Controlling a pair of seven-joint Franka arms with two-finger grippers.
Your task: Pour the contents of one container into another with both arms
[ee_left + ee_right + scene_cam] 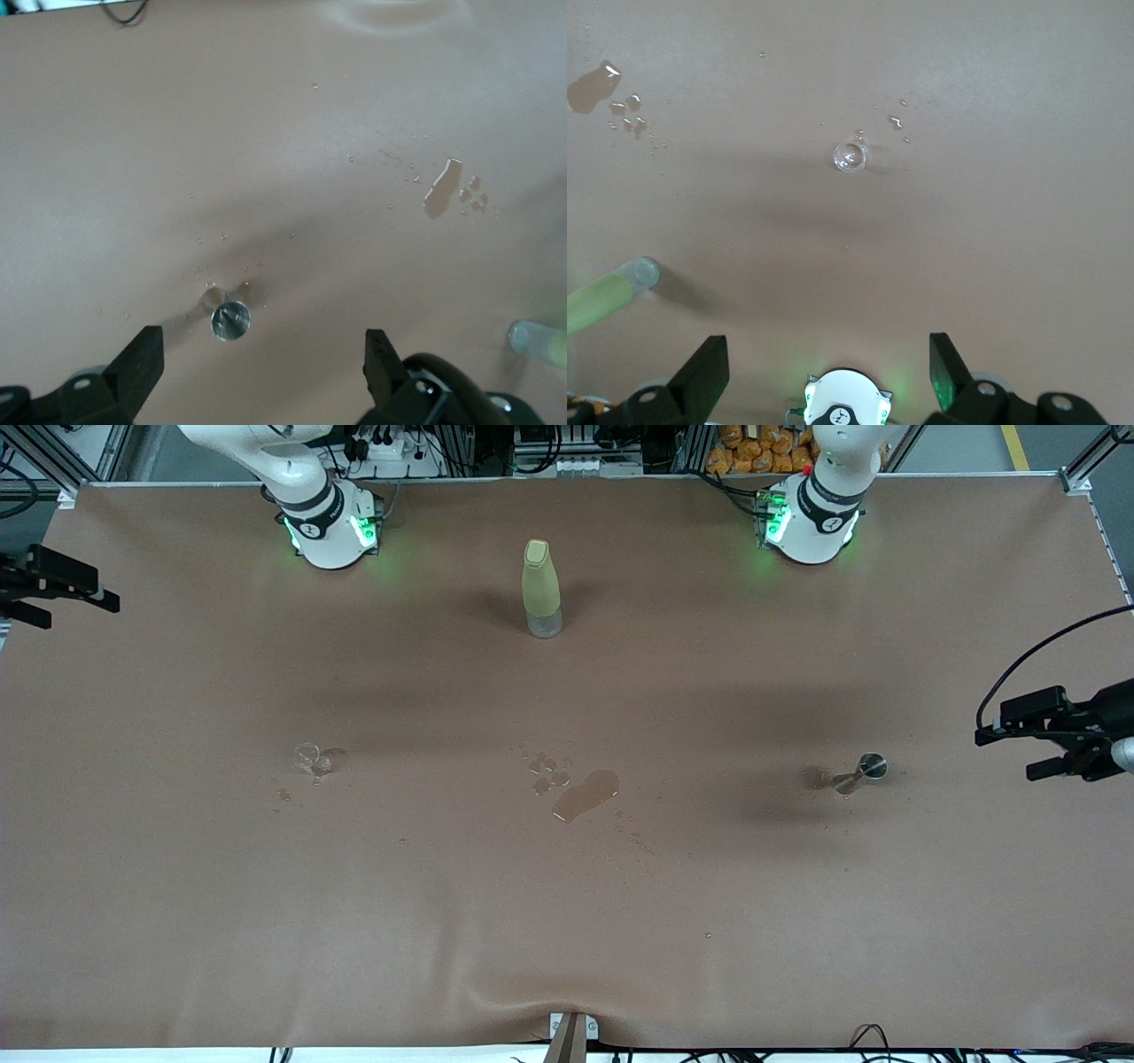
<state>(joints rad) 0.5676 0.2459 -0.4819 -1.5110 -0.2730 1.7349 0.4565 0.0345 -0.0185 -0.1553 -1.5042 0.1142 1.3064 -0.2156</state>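
The tiny clear glass cup (pixel 312 759) stands on the brown table toward the right arm's end, with droplets around it; the right wrist view shows it (pixel 850 157) from above. The small grey metal cup (pixel 864 771) stands toward the left arm's end, its round rim (pixel 230 320) showing in the left wrist view. My left gripper (pixel 1005 755) hangs open and empty beside the metal cup, at the table's end. In the left wrist view that gripper (pixel 261 359) is high over the metal cup. My right gripper (pixel 75 609) is open and empty, held off the other end of the table, apart from the glass cup.
A tall pale yellow-green bottle (pixel 541 589) stands between the two arm bases. A puddle (pixel 586 794) with small drops lies mid-table, between the two cups. The brown cloth (pixel 567 921) is bare nearer the front camera. The right arm's base (pixel 846 403) shows in the right wrist view.
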